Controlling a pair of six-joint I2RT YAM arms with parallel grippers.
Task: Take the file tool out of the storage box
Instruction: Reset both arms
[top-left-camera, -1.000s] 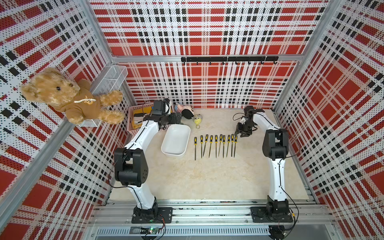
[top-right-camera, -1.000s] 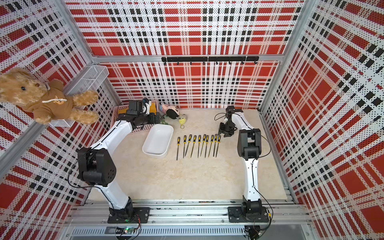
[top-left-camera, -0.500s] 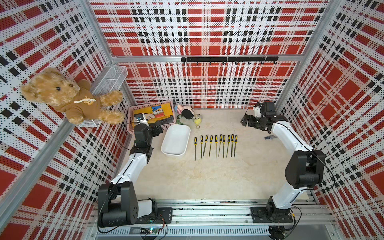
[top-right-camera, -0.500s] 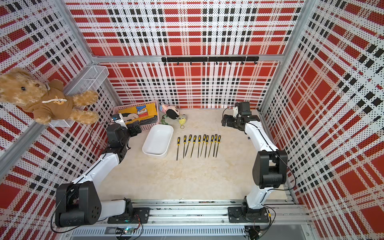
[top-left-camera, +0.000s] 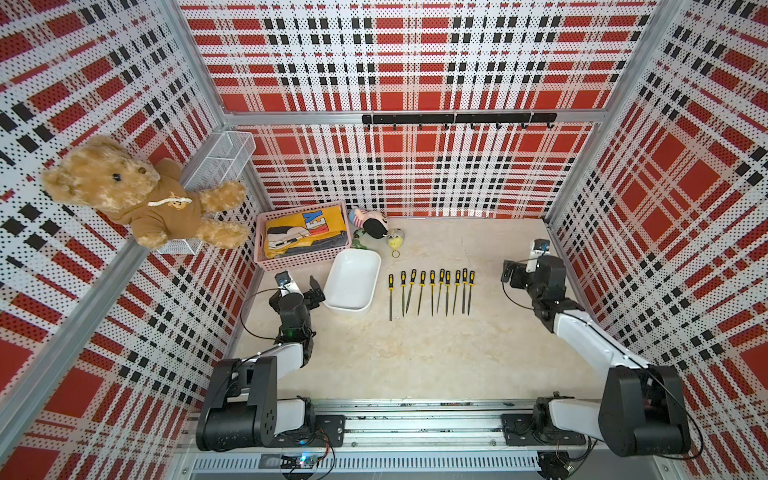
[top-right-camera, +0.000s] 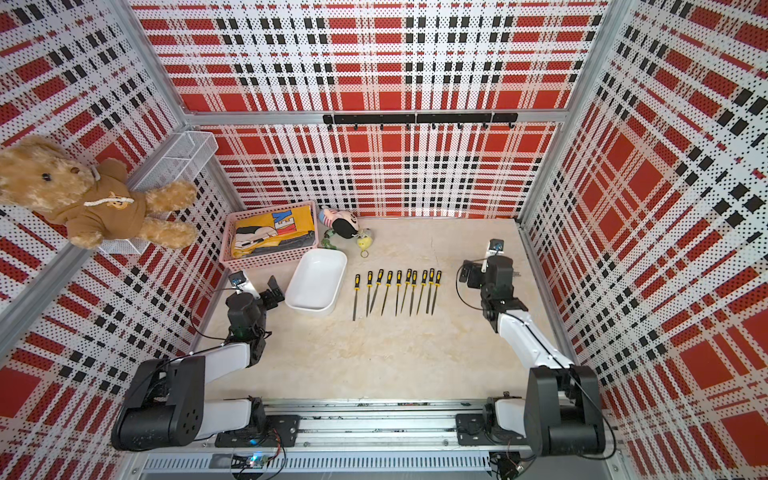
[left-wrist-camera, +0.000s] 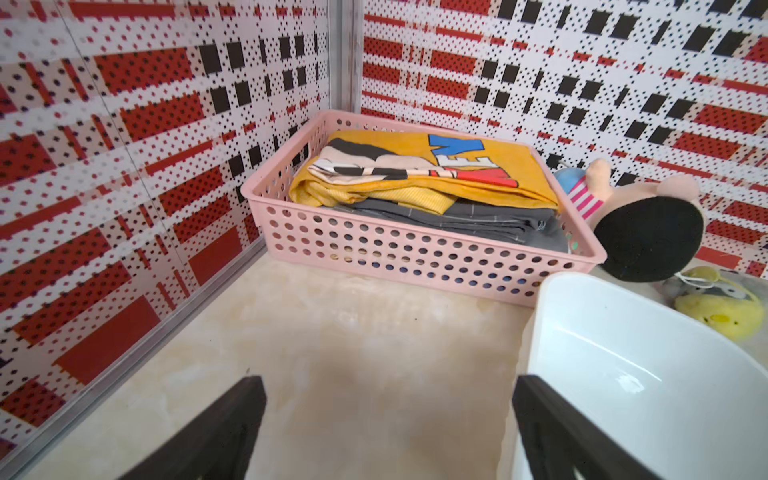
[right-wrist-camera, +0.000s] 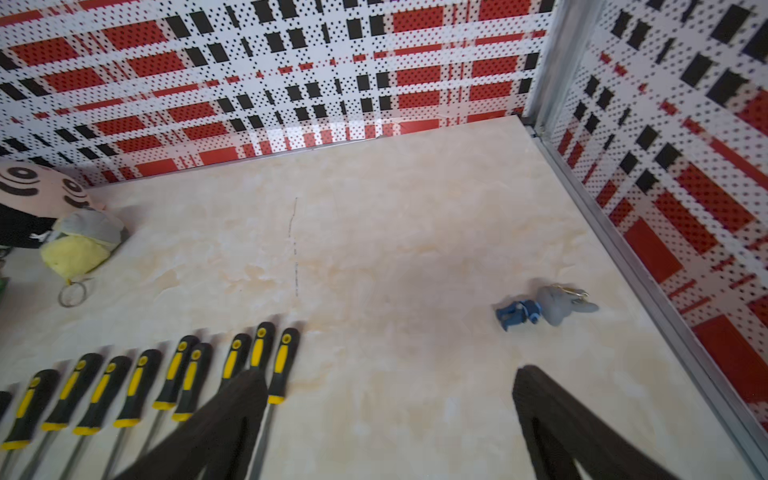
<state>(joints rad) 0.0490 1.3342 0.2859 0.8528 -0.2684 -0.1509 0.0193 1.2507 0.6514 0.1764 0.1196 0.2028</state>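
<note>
The storage box (top-left-camera: 352, 282) (top-right-camera: 316, 282) is a shallow white tub left of the table's middle, and its inside shows bare white (left-wrist-camera: 648, 374). Several file tools (top-left-camera: 430, 291) (top-right-camera: 397, 291) with black and yellow handles lie in a row on the table, to the right of the box. My left gripper (top-left-camera: 309, 291) (left-wrist-camera: 386, 382) stands open just left of the box, over bare table. Off the row's right end is my right gripper (top-left-camera: 509, 274) (right-wrist-camera: 388, 372), open and holding nothing. One of its fingers (right-wrist-camera: 232, 407) overlaps the nearest file handles (right-wrist-camera: 137, 382) in the right wrist view.
A pink lattice basket (top-left-camera: 301, 241) (left-wrist-camera: 415, 253) of folded clothes sits in the far left corner. Plush toys (top-left-camera: 374, 224) and a yellow keychain (top-left-camera: 395, 241) lie behind the box. A small blue and grey figure (right-wrist-camera: 544, 309) lies near the right wall. A teddy bear (top-left-camera: 137, 195) sits in a wire basket (top-left-camera: 220, 162).
Both arms have moved: the left back from over the pink basket to beside the box, the right from the files' end toward the right wall.
</note>
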